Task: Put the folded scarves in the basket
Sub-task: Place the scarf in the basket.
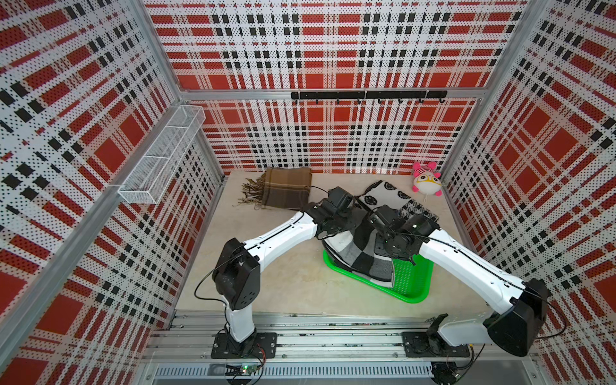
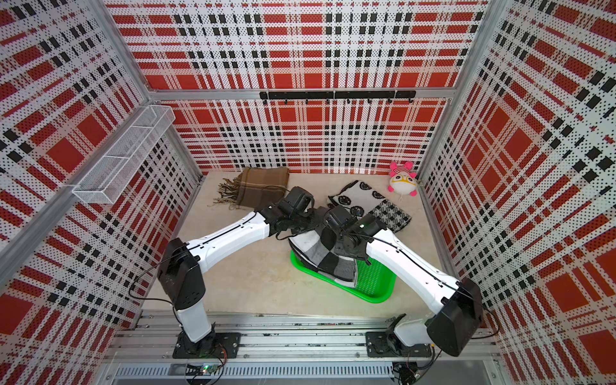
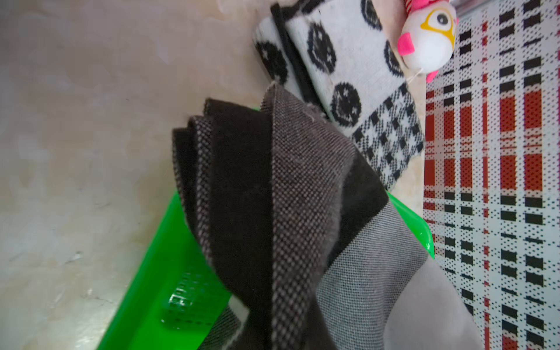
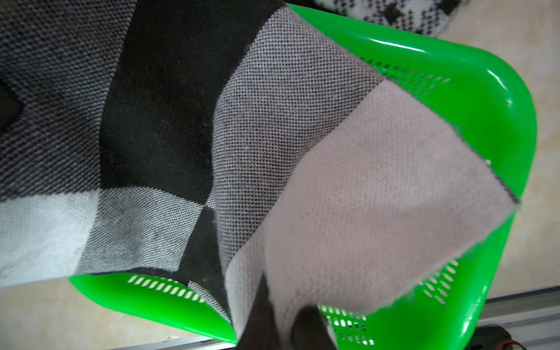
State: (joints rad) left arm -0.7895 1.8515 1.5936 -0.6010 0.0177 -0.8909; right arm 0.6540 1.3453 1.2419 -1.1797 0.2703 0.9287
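Both top views: checked scarf [image 1: 363, 256], two other scarves [image 1: 286, 190], one basket [image 1: 413, 283].

left hand [image 1: 335, 230] clamped, right hand [image 1: 383, 248] clamped, both pointing down, nearly side by side

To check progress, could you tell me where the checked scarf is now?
In both top views the checked scarf hangs right of centre, in front of the dotted scarf, its lower end draped into the left part of the green basket.

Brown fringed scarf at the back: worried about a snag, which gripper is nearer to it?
Left. The left gripper holds the checked scarf close by the brown scarf; the right gripper holds it farther off, above the basket.
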